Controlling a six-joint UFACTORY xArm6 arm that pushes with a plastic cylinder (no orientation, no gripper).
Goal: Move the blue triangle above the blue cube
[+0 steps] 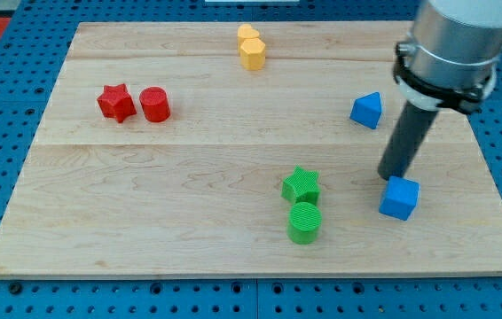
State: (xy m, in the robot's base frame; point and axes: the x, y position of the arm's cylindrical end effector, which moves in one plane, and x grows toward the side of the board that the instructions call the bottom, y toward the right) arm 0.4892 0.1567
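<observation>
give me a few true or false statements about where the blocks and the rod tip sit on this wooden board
1. My tip sits just above the blue cube, at its upper left corner. True.
2. The blue triangle block lies below the blue cube in the view. False: it lies nearer the view's top, slightly left of the cube.
3. The red star block and the red cylinder sit side by side on the view's left. True.
4. The green star block is at the view's top edge. False: it sits low on the wooden board, right above the green cylinder.
5. Two yellow blocks sit near the view's top. True.
</observation>
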